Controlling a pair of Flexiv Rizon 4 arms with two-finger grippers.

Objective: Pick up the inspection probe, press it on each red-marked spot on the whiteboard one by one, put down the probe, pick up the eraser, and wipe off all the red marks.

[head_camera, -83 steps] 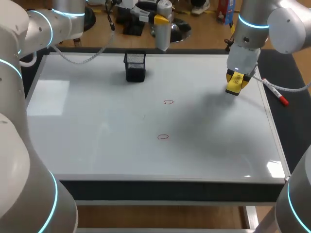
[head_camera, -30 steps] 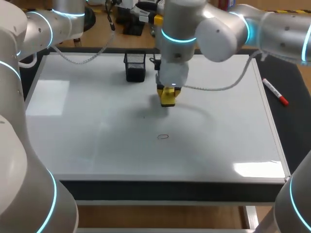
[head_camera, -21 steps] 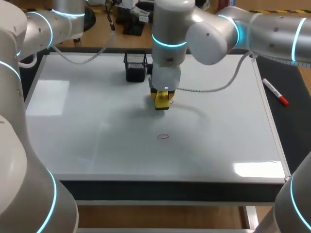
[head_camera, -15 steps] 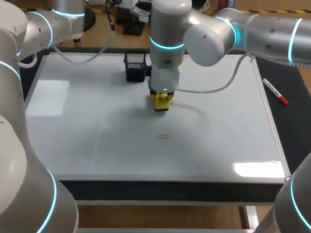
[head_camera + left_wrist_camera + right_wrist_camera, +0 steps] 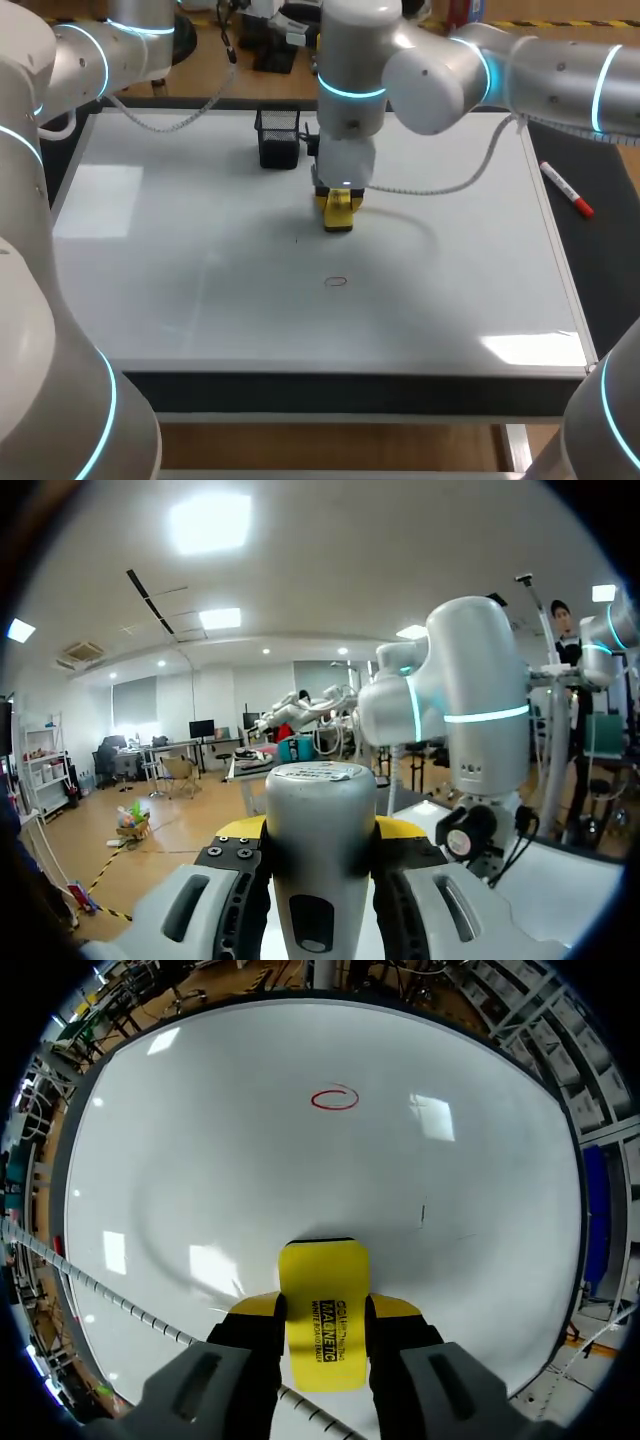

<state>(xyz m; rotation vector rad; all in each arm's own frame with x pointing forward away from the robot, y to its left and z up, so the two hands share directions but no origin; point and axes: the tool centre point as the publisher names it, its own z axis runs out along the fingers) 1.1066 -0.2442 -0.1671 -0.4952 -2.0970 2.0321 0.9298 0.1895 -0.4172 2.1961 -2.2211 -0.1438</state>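
My right gripper comes in over the middle of the whiteboard, shut on a yellow eraser whose lower edge rests on the board. The right wrist view has the eraser between both fingers of that gripper, and one red circle ahead of it. That same circle lies nearer the front edge in the head view; I see no other red mark. My left gripper is raised off the board, shut on the grey cylindrical probe.
A black mesh holder stands on the board at the back, just left of my right wrist. A red-capped marker lies on the dark mat beyond the board's right edge. A tiny dark speck marks the board left of the eraser.
The right gripper slid the eraser leftward across the spot of the upper red mark, then a little back to the right. That mark no longer shows. The left arm kept still.
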